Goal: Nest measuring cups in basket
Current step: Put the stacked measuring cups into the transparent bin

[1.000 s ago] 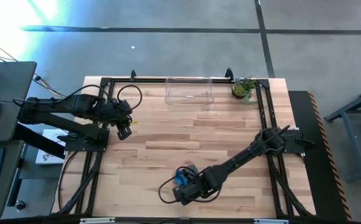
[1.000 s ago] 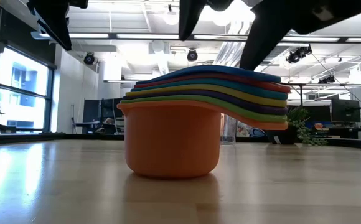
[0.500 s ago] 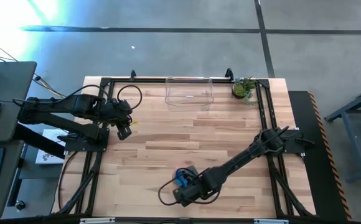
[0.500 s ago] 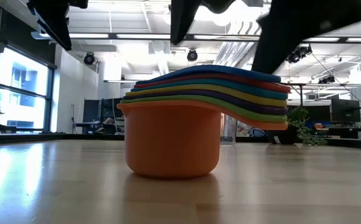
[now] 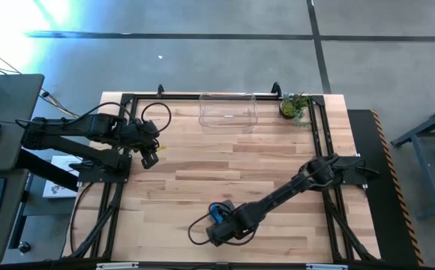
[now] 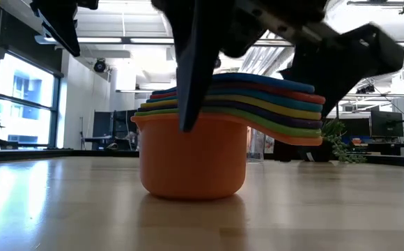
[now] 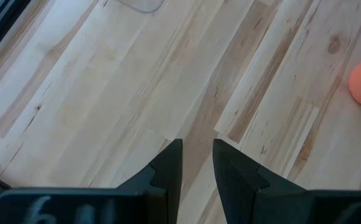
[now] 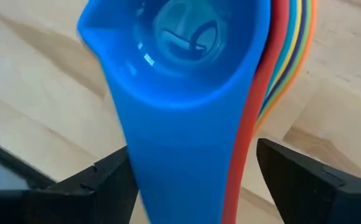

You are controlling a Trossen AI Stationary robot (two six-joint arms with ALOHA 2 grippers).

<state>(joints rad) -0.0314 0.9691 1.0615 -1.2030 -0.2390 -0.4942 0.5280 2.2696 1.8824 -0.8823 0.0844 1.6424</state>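
Since a second ago, we see the right hand (image 6: 258,84) has dropped lower over the stack of measuring cups (image 6: 216,132): in the low view its dark fingers (image 6: 191,77) now reach down on either side of the stack, where before they hung above it. In the high view the right arm has not slid across the table. The cups themselves have not shifted.

The right hand (image 8: 187,180) stands wide, one finger on each side of the nested handles, and we see a gap between the fingers and the blue top cup (image 8: 180,50) in the right wrist view, so nothing is gripped. The stack sits on the table (image 5: 202,172) near the middle of its near edge (image 5: 217,214), with the orange cup (image 6: 191,157) at the bottom and the others nested in it, handles fanned to one side.

The basket (image 5: 227,111) rests at the middle of the far edge, well apart from the cups, with a small potted plant (image 5: 293,106) toward the far right corner.

The left hand (image 5: 150,157) waits above the table's left side, its fingers (image 7: 168,168) narrow with only a slim gap, holding nothing.
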